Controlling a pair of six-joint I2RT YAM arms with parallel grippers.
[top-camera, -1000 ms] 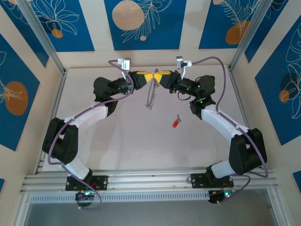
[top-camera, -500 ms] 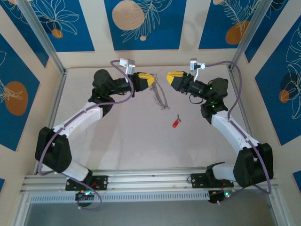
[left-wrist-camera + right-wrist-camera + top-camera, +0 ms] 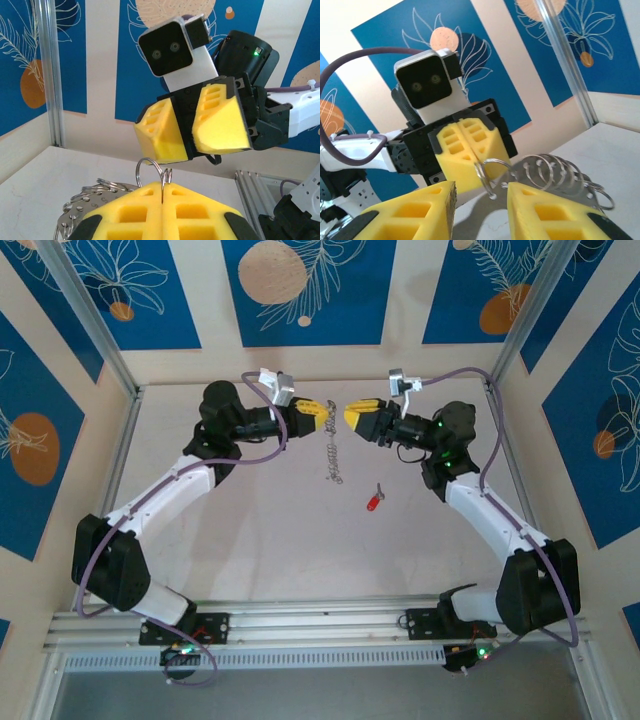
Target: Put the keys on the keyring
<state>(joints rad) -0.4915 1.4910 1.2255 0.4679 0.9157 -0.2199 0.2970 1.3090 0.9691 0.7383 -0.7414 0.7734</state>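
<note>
My left gripper is shut on the top ring of the keyring and holds it above the far middle of the table. The split ring sticks up from its closed pads, and the silvery chain of loops hangs behind and below. My right gripper faces it tip to tip and is open. The ring stands in front of the gap between the right fingers, touching neither. The key, red-headed, lies on the table below the right gripper.
The pale table is walled by blue-patterned panels and metal posts. An aluminium rail carries both arm bases at the near edge.
The right gripper let go of the ring, drew back to the right, then came in again with its jaws apart. The left gripper turned a little and the chain swung.
</note>
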